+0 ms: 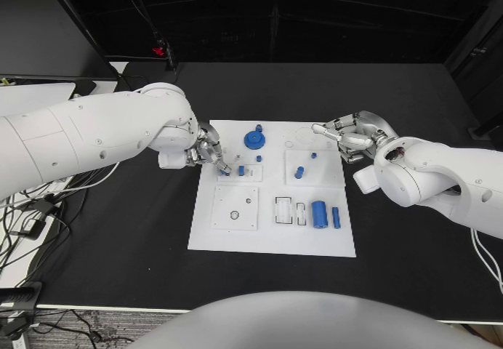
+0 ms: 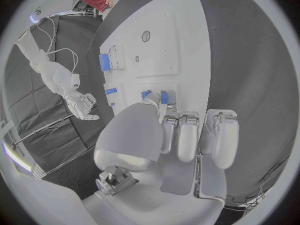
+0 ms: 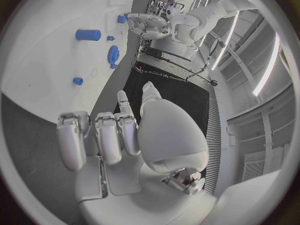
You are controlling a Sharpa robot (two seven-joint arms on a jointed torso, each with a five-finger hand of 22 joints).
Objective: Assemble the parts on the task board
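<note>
We see a matte black table top [image 1: 419, 276] under dim light — black walls behind it, grey cables [image 1: 31, 211] trailing off one side, long bright ceiling light strips [image 3: 270, 65] overhead.

A robotics lab: a black counter [image 1: 419, 262] with a white rectangular task board [image 1: 275, 240], loose cables [image 1: 31, 211] beside it, and long ceiling light strips [image 3: 270, 65] overhead.

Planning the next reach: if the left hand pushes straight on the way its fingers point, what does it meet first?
Most likely the small blue parts just ahead of the left hand, standing on the task board. The left wrist view shows the fingertips right beside them, though I can't tell whether they touch.
</note>
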